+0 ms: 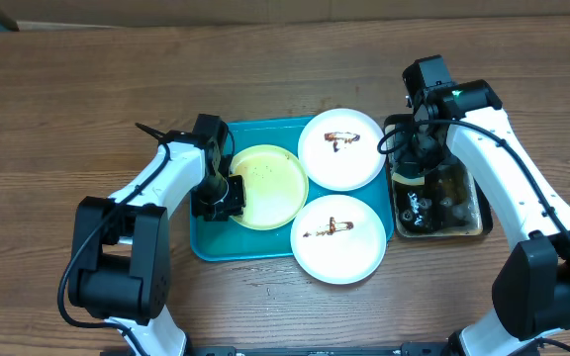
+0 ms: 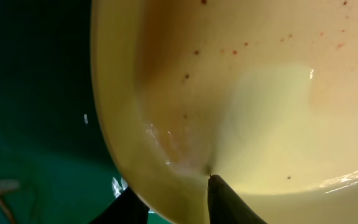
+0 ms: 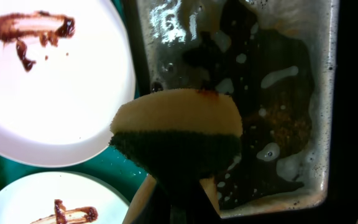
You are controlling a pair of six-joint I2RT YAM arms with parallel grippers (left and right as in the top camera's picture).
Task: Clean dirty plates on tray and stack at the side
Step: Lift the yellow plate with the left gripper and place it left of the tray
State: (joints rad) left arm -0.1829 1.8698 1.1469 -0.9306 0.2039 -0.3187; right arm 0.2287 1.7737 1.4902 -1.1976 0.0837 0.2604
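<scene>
Overhead view, left side: the left gripper [image 1: 228,194] sits at the left rim of the pale yellow-green round plate [image 1: 270,183], which lies on the left half of the large teal-blue rectangular plastic tray [image 1: 206,243]. Left wrist view: its two dark fingers [image 2: 225,202] are closing on that rim, one on the plate's wet, brown-speckled inner face and one under the edge. Right of it, the far white round plate [image 1: 341,148] and the near white round plate [image 1: 338,239], each with a brown sauce smear, overhang the tray's right corners. Further right, the black-rimmed rectangular basin of murky water [image 1: 478,225] stands just beside the tray. The right gripper [image 3: 176,200] hangs over the basin's left edge, jaws clamped on a yellow sponge with dark green scouring pad [image 3: 176,127].
</scene>
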